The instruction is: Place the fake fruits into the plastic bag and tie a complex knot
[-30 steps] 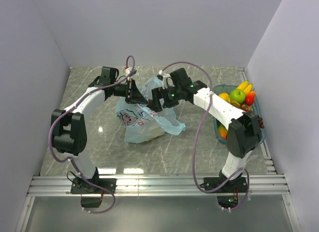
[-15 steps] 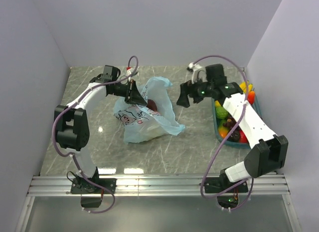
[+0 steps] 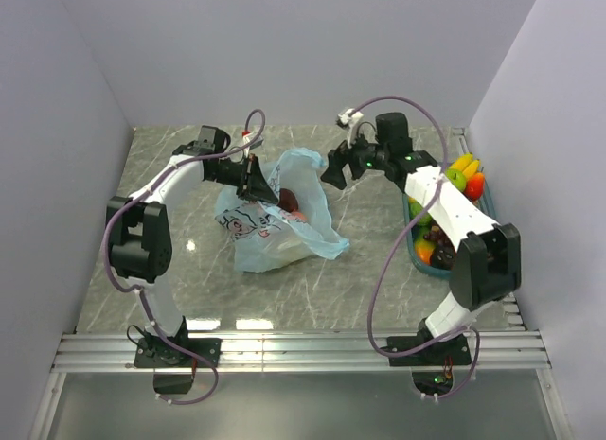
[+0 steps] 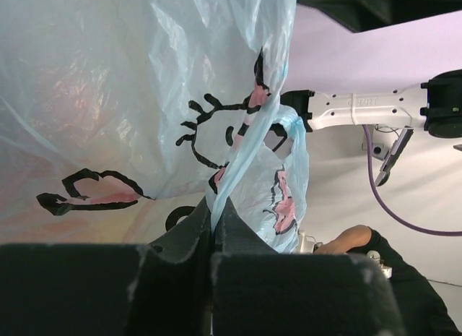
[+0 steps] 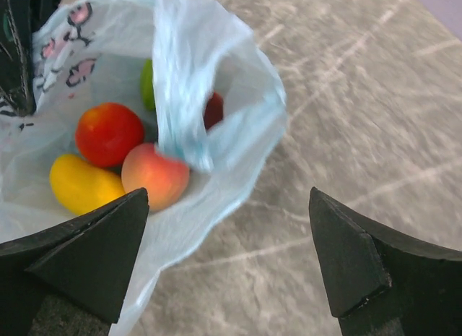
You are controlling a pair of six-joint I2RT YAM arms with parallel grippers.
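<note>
The plastic bag (image 3: 275, 237) is shown slumped near the middle of the marble table (image 3: 170, 270), its mouth held up on the left side by the left gripper (image 3: 254, 178). From the left wrist, that gripper is seen pressed tight together on a fold of blue film. Its fingertips are buried in plastic, and the contents are reduced to pink and orange blurs behind the cartoon print (image 4: 216, 134). The right gripper (image 3: 333, 168) is pictured just right of the bag's mouth, spread wide, with nothing between its fingers (image 5: 86, 256). Five fake fruits are counted inside the bag from the right wrist: a red one (image 5: 108, 132), a yellow one (image 5: 78, 184), a peach (image 5: 155, 175), a green one (image 5: 147, 83) half hidden by film, and a dark red one (image 5: 213, 108) largely covered. More are piled in the teal tray (image 3: 411, 239) at the right edge, among them a banana (image 3: 463, 163) and a green apple (image 3: 455, 179). The heap is crossed by the right arm (image 3: 445, 199), so no count can be given.
</note>
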